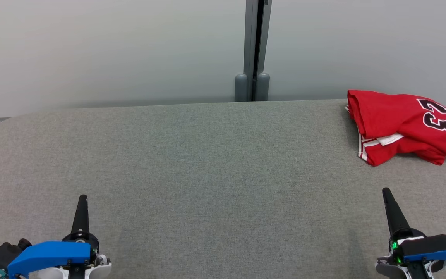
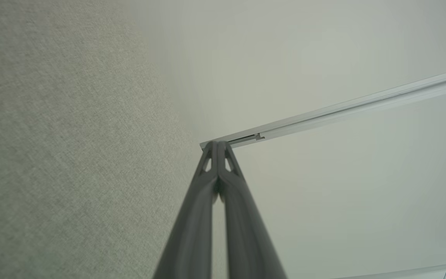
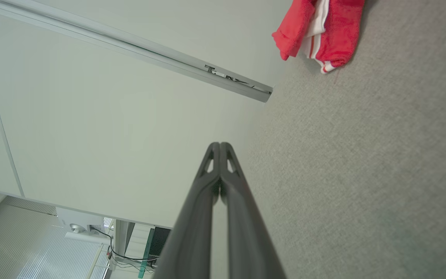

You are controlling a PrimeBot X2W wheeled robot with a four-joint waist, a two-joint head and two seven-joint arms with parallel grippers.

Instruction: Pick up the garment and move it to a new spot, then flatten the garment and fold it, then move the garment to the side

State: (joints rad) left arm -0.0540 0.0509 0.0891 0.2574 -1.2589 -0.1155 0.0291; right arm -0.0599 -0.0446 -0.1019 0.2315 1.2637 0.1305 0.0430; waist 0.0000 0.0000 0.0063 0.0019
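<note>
The garment point(image 1: 403, 124) is a red jersey with white trim and black numerals, lying folded in a bundle at the far right of the grey table point(image 1: 207, 162). In the right wrist view the garment point(image 3: 319, 33) shows at the top. My right gripper point(image 1: 386, 192) is shut and empty near the front right, well short of the garment; its tips point(image 3: 220, 145) press together. At the front left my left gripper point(image 1: 83, 198) is shut with nothing in it, and its closed tips point(image 2: 218, 143) show in the left wrist view.
A pale partition wall point(image 1: 110, 50) stands behind the table, with a grey post point(image 1: 256, 46) at its middle joint. The table's back edge point(image 1: 168, 105) runs along the wall, and its corners are rounded.
</note>
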